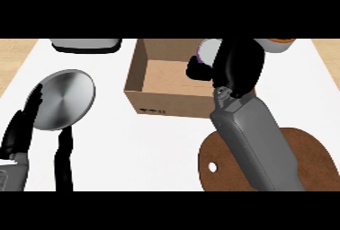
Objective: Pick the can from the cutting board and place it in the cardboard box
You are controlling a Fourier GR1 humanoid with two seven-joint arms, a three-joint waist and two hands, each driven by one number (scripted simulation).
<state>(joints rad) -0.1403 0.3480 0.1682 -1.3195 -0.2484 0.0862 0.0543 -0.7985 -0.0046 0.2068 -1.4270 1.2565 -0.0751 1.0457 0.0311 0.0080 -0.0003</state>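
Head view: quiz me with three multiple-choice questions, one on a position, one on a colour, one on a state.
1. Where is the right robot hand, curled round the pale can?
A) above the open brown cardboard box
B) flat on the white counter
C) out of view
2. What colour is the round wooden cutting board?
A) green
B) brown
C) blue
3. How is the left robot hand?
A) a fist
B) curled round a cup
C) open, fingers straight

Answers: 1 A, it hangs over the box's opening. 2 B, a brown disc at lower right. 3 C, it rests straight at the left edge.
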